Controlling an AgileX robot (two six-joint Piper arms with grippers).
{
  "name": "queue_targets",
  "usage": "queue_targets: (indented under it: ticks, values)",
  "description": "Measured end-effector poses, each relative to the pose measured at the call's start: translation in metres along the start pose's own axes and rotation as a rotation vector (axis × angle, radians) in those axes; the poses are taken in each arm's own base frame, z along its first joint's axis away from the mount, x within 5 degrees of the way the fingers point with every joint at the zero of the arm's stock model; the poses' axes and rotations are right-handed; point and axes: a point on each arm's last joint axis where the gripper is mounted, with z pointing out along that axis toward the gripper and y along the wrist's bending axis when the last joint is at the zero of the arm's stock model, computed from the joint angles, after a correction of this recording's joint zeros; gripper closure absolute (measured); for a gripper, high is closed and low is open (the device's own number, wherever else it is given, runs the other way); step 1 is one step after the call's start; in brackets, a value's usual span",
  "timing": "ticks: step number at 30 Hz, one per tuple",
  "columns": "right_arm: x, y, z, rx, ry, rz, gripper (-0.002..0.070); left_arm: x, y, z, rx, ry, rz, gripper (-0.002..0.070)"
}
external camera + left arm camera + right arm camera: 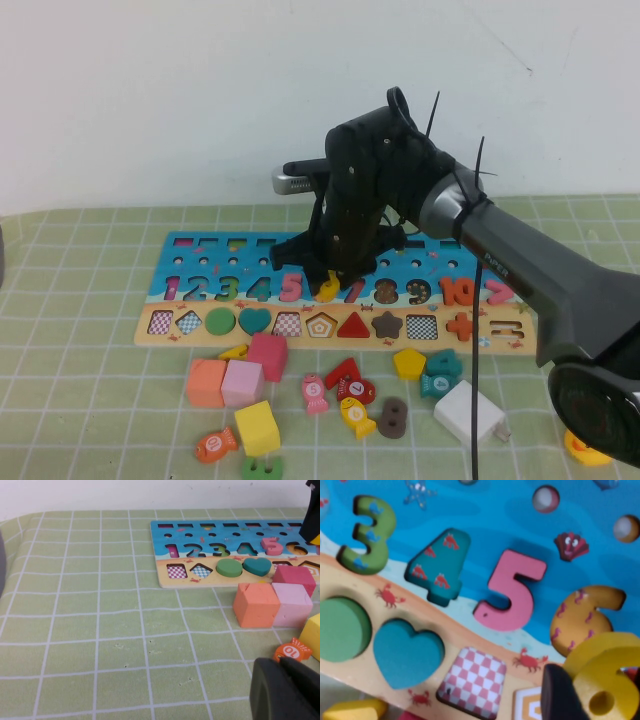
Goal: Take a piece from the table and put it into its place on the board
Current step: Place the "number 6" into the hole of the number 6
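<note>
A light green cloth with a white grid covers the table (90, 330), and foam-like blocks (228, 382) lie near. The left gripper (285, 692) is seen low over the cloth, its state not told. Farther, on the wooden board (160, 342), the yellow piece (607, 680) is held by the right gripper (335, 283) above the 6 recess (580, 617); a white wall stands behind

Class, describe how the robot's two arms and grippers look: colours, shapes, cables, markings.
The right arm is dark grey with a silver band, faint lettering and thin black cables; its right gripper is bulky and black. The left gripper shows only as a rounded black shape.
</note>
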Motion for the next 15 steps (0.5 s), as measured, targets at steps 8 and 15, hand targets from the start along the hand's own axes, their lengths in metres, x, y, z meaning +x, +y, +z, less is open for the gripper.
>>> queue_targets:
  ticks: [8,15]
  values:
    - [-0.005,0.002,0.001,-0.020,-0.059,-0.002,0.0400,0.000,0.000,0.000,0.000,0.000,0.000,0.0676]
    - [-0.002,0.000,0.019,-0.010,-0.031,-0.001,0.0400,0.000,0.000,0.000,0.000,0.000,0.000,0.0676]
